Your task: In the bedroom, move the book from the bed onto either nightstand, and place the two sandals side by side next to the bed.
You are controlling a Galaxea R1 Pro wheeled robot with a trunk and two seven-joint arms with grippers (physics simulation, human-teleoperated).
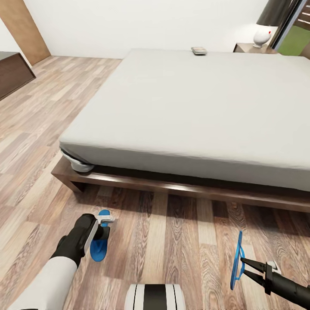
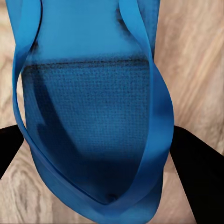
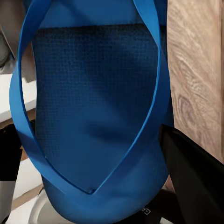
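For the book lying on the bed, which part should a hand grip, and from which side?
Probably the book's long edges, coming straight down from above: it lies flat on the mattress near the far edge of the bed, thin, so only a pinch from above across its width looks practical. Finer details are too small to judge.

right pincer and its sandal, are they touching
Touching. In the head view the right pincer closes its fingers on the straps of the upright blue sandal.
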